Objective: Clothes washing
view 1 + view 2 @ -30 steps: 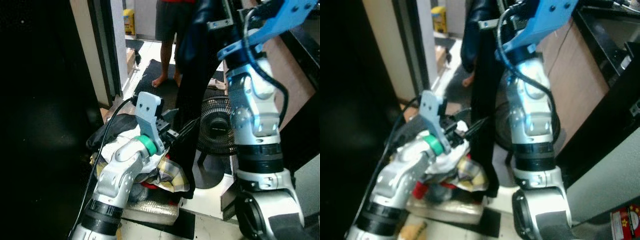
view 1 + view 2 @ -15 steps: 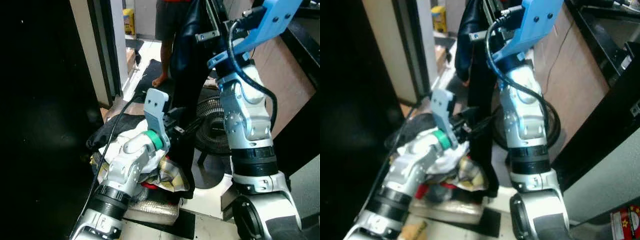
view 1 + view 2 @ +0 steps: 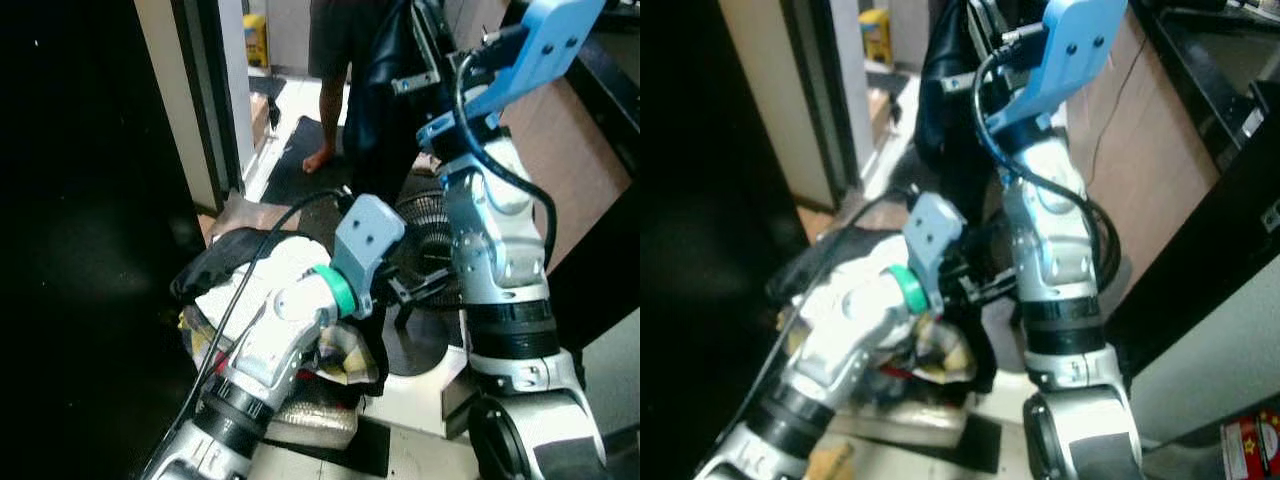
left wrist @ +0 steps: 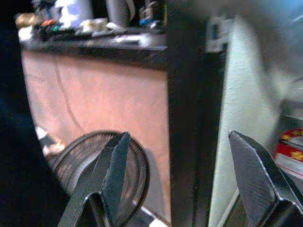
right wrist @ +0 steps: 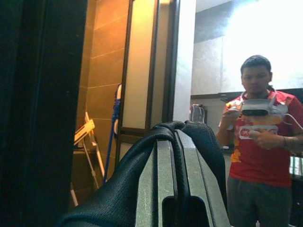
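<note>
Dark garment held up, left gripper swinging across.
The right gripper (image 5: 175, 189), clamped on the dark garment (image 3: 385, 110), holds its upper end high above the laundry pile (image 3: 290, 290); the left gripper (image 4: 187, 182), spread and empty, has swung from the pile toward the fan (image 3: 425, 225).

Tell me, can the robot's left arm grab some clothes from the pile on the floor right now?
Probably yes. The left gripper hangs open just past the clothes pile, with nothing between them. It would first have to swing back, since it points toward the fan.
</note>
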`<state>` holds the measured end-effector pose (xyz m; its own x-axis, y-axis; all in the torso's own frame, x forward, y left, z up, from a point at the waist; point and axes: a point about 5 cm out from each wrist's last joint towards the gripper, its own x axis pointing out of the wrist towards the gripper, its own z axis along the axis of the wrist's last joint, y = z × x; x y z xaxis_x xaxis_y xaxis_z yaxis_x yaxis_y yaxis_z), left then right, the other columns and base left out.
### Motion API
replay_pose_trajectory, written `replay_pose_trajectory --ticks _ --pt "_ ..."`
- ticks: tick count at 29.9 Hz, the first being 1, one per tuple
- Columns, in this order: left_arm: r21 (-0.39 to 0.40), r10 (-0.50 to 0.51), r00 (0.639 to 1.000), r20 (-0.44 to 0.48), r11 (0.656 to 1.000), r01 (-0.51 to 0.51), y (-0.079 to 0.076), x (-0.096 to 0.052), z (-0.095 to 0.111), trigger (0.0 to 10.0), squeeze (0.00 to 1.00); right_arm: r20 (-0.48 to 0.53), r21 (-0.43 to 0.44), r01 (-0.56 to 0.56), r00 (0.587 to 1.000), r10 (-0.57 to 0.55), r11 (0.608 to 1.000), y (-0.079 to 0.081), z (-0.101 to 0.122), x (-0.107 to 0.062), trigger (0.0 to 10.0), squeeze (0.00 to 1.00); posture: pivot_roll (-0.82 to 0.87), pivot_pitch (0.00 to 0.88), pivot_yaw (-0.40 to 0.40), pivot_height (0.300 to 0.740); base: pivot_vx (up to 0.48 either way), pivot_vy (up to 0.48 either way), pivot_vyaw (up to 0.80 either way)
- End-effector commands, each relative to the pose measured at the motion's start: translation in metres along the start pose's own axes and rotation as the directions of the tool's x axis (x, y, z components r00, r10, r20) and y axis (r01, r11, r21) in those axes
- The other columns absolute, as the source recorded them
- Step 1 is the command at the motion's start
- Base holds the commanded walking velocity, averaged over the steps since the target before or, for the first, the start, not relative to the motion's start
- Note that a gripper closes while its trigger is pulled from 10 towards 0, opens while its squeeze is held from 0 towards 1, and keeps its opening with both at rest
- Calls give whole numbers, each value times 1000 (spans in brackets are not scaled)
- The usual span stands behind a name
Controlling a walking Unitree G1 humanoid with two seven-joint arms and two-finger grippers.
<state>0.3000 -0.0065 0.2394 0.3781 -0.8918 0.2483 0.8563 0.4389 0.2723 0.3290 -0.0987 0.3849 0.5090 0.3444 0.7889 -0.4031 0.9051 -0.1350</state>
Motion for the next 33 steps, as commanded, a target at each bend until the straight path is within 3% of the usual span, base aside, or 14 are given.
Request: replay_pose_trajectory --ticks 1,5,7,10,14,16,19,20,21,23,27,29,33 --pt "22 -32 999 16 999 32 -6 -2 8 10000 0 35 -2 -11 999 11 1000 2 6 0 10000 0 -6 154 31 740 0 0 0" --pt "28 17 999 27 999 -18 0 -13 12 10000 0 32 4 -14 999 14 1000 3 5 0 10000 0 -3 153 32 740 0 0 0" --pt "2 103 995 -11 995 -103 15 -28 3 10000 0 30 5 -14 999 14 1000 3 5 -1 10000 0 3 153 28 740 0 0 0" --pt "25 225 971 -80 974 -223 38 -48 -11 10000 0 25 6 -12 1000 12 1000 3 4 -1 10000 0 5 153 23 740 0 0 0" --pt "36 315 942 -120 949 -313 53 -61 -17 10000 0 18 6 -12 1000 12 1000 2 2 -2 10000 0 8 151 20 740 0 0 0" --pt "52 456 877 -152 890 -454 74 -79 -22 10000 0 3 8 -10 1000 10 1000 2 -2 -3 10000 0 8 150 18 740 0 0 0" --pt "4 605 779 -164 790 -613 92 -99 -22 10000 0 -35 6 -1 999 1 1000 2 -12 -9 10000 0 9 148 14 740 0 0 0" --pt "4 605 779 -164 790 -613 92 -99 -22 10000 0 -35 6 -1 999 1 1000 2 -12 -9 10000 0 9 148 14 740 0 0 0" --pt "-65 673 720 -171 721 -689 96 -109 -21 10000 0 -84 -9 15 996 -16 1000 -1 -22 -16 10000 0 14 146 11 740 0 0 0" --pt "-98 697 697 -169 692 -715 92 -114 -20 10000 0 -162 -51 52 985 -60 997 -7 -36 -28 10000 0 21 143 8 740 0 0 0" --pt "-102 696 702 -152 696 -711 82 -114 -15 10000 0 -206 -63 98 972 -109 993 -15 -43 -40 10000 0 29 139 5 740 0 0 0" --pt "-88 683 720 -125 715 -694 72 -111 -6 10000 0 -229 -78 133 962 -147 988 -23 -46 -49 10000 0 32 135 5 740 0 0 0" --pt "-80 679 727 -108 723 -687 67 -108 1 10000 0 -243 -91 148 956 -166 985 -27 -49 -55 10000 0 37 132 6 740 0 0 0"
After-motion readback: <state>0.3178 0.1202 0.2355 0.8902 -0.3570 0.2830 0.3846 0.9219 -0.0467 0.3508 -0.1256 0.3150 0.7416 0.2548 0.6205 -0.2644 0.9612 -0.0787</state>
